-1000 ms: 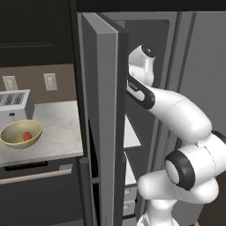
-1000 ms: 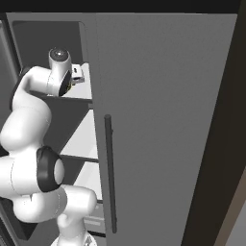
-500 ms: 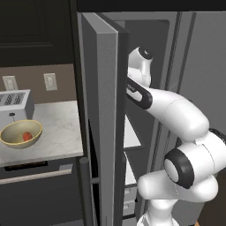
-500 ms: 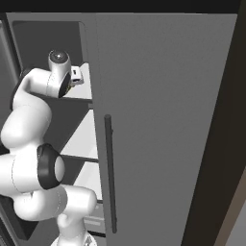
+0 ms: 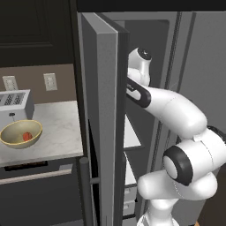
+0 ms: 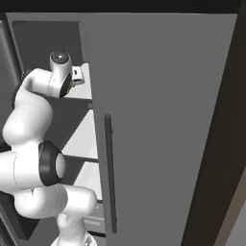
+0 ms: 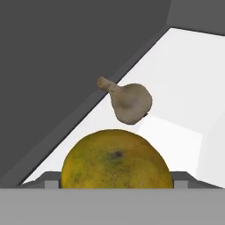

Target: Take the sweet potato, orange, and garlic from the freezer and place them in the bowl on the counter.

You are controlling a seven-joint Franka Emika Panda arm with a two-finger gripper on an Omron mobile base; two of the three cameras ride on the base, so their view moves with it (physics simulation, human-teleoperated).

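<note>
left of the scene: counter carries the bowl, and the sweet potato is already sitting in it, so by my read one of three is done. toaster stands just behind the bowl. moving right: the freezer door stands open edge-on to the left base camera, and the arm reaches past it into the upper shelf level, wrist up near the top. in the right base view the gripper end pokes out beside the closed fridge door at that same shelf. hand view: the orange is dead ahead and very close, centred between the two finger tips, whose grey edges peek out on either side of it low in the picture. it's roundish, no real long axis to align to, dark spot facing the camera. the garlic lies further along the white shelf, beyond the orange and slightly to the right in that view, stem pointing up-left, clear of the orange. jaws: they straddle the orange, but i can't tell from the pictures whether the pads are touching it yet. judgement: orange is the pick in hand; approach line is already square, what's left is closing and lifting without nudging the garlic.
</note>
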